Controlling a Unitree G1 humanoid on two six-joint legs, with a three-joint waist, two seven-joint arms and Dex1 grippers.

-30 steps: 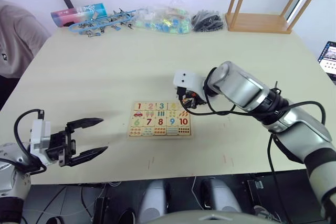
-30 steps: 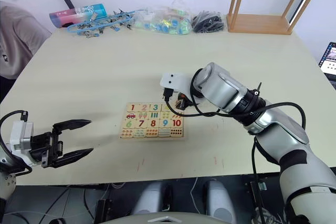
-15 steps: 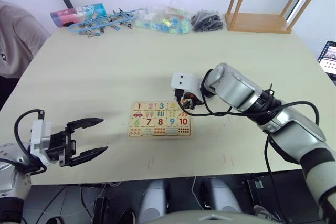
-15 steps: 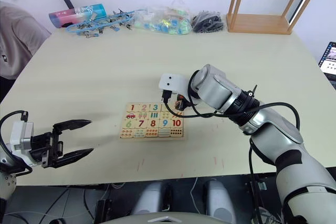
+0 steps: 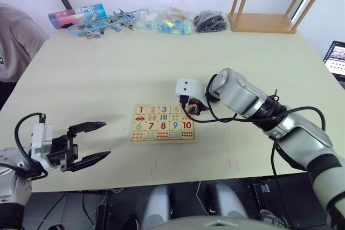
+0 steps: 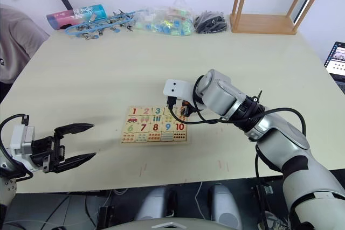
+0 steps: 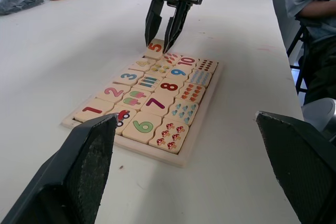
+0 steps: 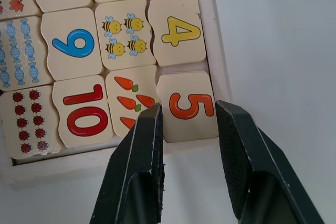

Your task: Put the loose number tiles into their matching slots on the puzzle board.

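The puzzle board [image 5: 163, 140] lies flat in the middle of the table. Tiles 1 [image 7: 93, 111], 2 [image 7: 114, 92], 3 [image 7: 128, 76] and 4 [image 8: 178, 30] sit in its far row, covering their slots. Tile 5 [image 8: 191, 106] is held just over the corner slot at the far right, next to the carrots picture. My right gripper [image 8: 188, 111] hangs just over that corner, closed on tile 5, one finger on each side. My left gripper [image 5: 107, 139] is open and holds nothing, near the table's front edge, well left of the board.
Along the far edge lie a blue tube [image 5: 75, 14], blue clips [image 5: 105, 22], a bag of coloured pieces [image 5: 164, 22], a black bundle [image 5: 210, 21] and a wooden stand [image 5: 264, 22]. A person sits at the left [image 5: 16, 41]. A screen [image 5: 337, 57] stands at the right.
My right gripper has sunk a little toward the board's far right corner. The left arm has kept still. The camera has shifted slightly.
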